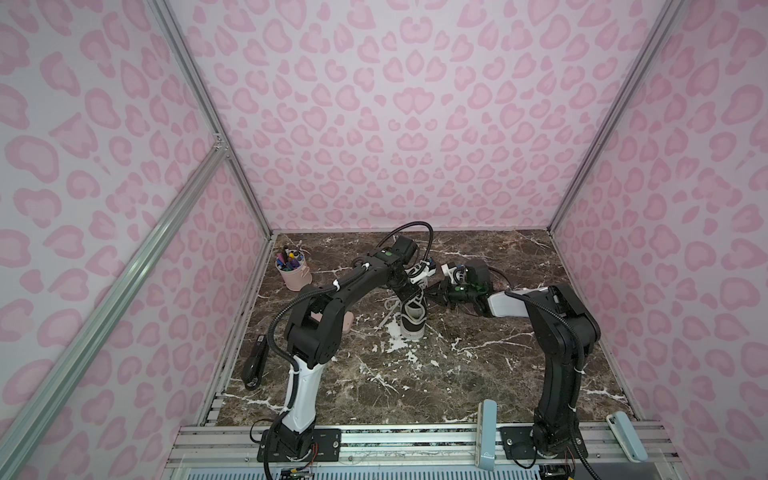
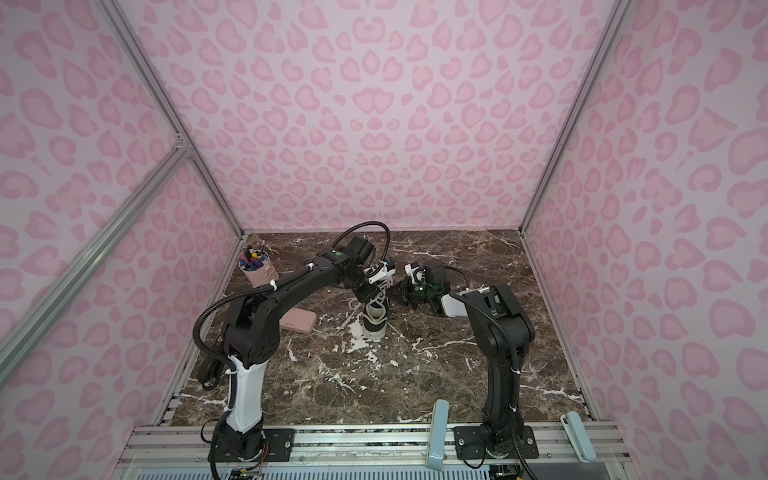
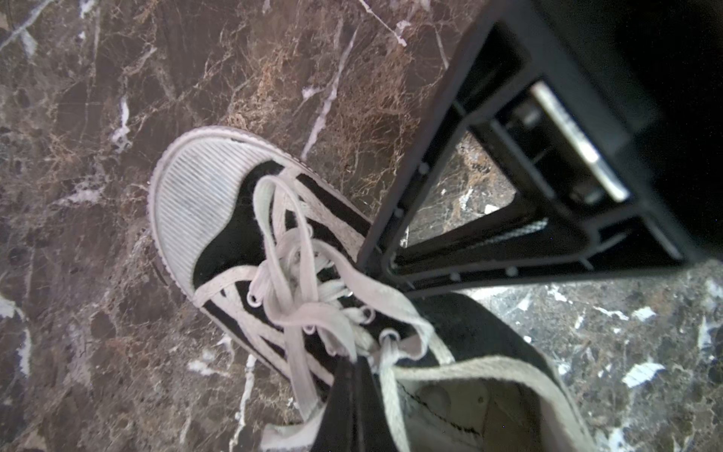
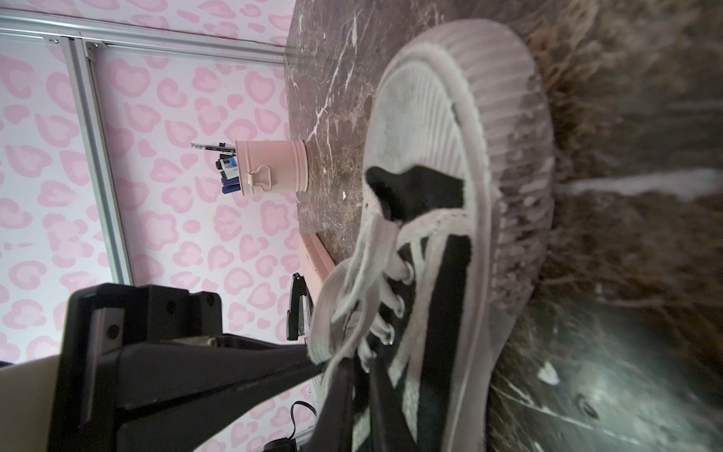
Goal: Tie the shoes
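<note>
Dead centre of the marble tabletop (image 1: 457, 374), a touch toward the far edge, stands the little black sneaker (image 1: 411, 322): white toe cap aimed at the far edge, heel toward the near one. Both arms are right over it! The left gripper (image 3: 351, 366) reaches in from the left edge's side, jaws clenched tight on a strand of the white laces (image 3: 289, 270) up by the top eyelets. The right gripper (image 4: 360, 368) comes from the right edge's side, pinched down on another strand, and the two tips are just beside each other above the tongue. Loose lace trails on the marble at the sneaker's left. Toward the left edge lies a flat pink case (image 2: 299, 322). A pink pen pot (image 1: 294, 272) sits near the far left corner, and a black stapler (image 1: 255, 361) by the left edge.
</note>
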Controlling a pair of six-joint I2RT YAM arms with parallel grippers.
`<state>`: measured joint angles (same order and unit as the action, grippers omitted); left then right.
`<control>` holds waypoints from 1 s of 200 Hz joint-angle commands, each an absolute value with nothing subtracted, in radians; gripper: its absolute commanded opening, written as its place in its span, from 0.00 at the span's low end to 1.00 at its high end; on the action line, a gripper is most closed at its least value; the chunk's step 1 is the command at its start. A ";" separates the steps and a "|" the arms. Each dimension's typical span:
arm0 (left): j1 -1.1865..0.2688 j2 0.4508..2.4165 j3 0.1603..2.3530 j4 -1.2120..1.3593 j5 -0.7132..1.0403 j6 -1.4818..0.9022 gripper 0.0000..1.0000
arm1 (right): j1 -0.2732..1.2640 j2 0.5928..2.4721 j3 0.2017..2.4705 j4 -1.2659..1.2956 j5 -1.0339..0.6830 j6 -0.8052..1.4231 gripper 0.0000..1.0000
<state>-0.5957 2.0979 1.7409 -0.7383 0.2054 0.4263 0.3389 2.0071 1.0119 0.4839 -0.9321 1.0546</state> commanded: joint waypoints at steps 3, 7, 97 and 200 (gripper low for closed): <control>-0.596 2.108 1.753 -0.755 0.225 0.426 0.04 | 0.343 2.020 1.010 0.515 -0.949 1.056 0.12; -0.597 2.110 1.753 -0.755 0.225 0.425 0.04 | 0.343 2.020 1.012 0.511 -0.948 1.055 0.12; -0.601 2.124 1.772 -0.770 0.232 0.424 0.04 | 0.346 2.008 1.019 0.538 -0.969 1.058 0.15; -0.605 2.121 1.773 -0.773 0.238 0.423 0.04 | 0.350 2.025 1.043 0.521 -0.969 1.053 0.22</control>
